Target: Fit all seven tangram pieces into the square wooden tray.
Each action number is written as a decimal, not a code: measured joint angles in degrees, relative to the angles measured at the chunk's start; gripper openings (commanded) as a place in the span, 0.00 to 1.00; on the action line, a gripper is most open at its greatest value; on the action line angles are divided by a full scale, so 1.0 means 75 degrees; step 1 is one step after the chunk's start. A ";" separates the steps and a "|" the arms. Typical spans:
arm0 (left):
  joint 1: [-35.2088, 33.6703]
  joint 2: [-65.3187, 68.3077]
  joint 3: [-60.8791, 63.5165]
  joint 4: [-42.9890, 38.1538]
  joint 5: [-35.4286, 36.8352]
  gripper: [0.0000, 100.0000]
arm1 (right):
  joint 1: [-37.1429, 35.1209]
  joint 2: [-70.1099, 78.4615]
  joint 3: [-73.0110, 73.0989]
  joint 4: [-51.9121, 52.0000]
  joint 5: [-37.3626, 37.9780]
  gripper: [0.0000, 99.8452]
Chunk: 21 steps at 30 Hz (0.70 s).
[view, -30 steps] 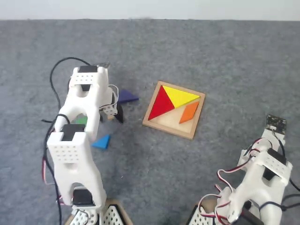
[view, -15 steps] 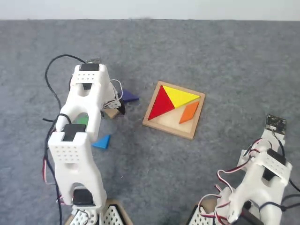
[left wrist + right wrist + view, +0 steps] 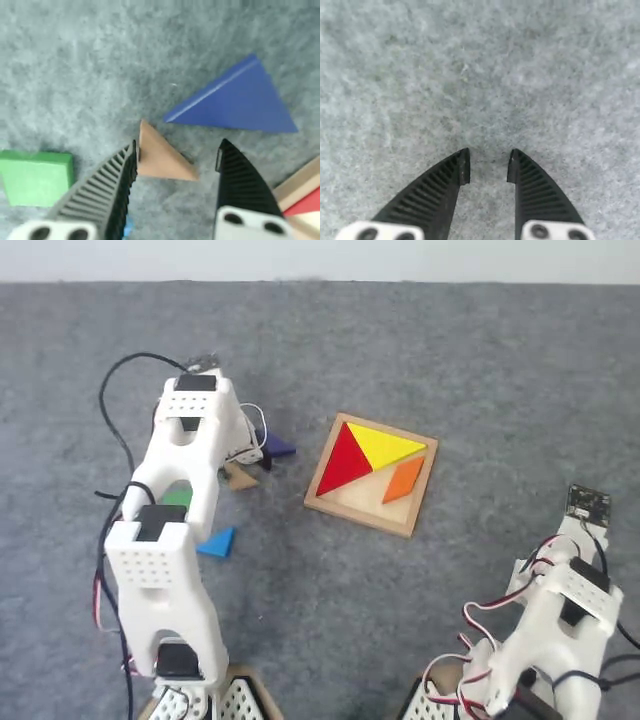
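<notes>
Left wrist: triangle (image 3: 162, 161) within end effector (image 3: 178, 144)

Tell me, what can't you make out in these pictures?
- Green piece: high view, largely under the left arm; outline unclear.
- Tray: left wrist view, cut off by the edge.
- Left gripper: left wrist view, contact with the tan triangle unclear.

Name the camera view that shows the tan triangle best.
The left wrist view: the tan triangle lies almost whole on the mat between the left gripper's open fingers. In the high view the left arm covers part of it.
</notes>
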 measured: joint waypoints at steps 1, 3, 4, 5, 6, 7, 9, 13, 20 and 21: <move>0.0000 0.0000 0.0000 -0.0117 -0.0234 0.25 | 0.0000 0.0000 0.0000 0.0000 0.0000 0.13; 0.0094 0.0000 -0.0094 -0.0281 -0.0797 0.25 | 0.0000 0.0000 0.0000 0.0000 0.0000 0.13; 0.0152 0.0023 -0.0164 -0.0293 -0.1032 0.25 | 0.0000 0.0000 0.0000 0.0000 0.0000 0.13; 0.0211 0.0129 -0.0258 -0.0293 -0.1196 0.25 | 0.0000 0.0000 0.0000 0.0000 0.0000 0.13; 0.0281 0.0305 -0.0375 -0.0258 -0.1289 0.25 | 0.0000 0.0000 0.0000 0.0000 0.0000 0.13; 0.0352 0.0527 -0.0481 -0.0199 -0.1395 0.24 | 0.0000 0.0000 0.0000 0.0000 0.0000 0.13; 0.0504 0.0973 -0.0961 0.0070 -0.1840 0.22 | 0.0000 0.0000 0.0000 0.0000 0.0000 0.13; 0.0738 0.1582 -0.1981 0.0914 -0.2649 0.19 | 0.0000 0.0000 0.0000 0.0000 0.0000 0.13; 0.0914 0.1840 -0.2590 0.1782 -0.3364 0.16 | 0.0000 0.0000 0.0000 0.0000 0.0000 0.13; 0.0949 0.1840 -0.2544 0.1899 -0.3587 0.16 | 0.0000 0.0000 0.0000 0.0000 0.0000 0.13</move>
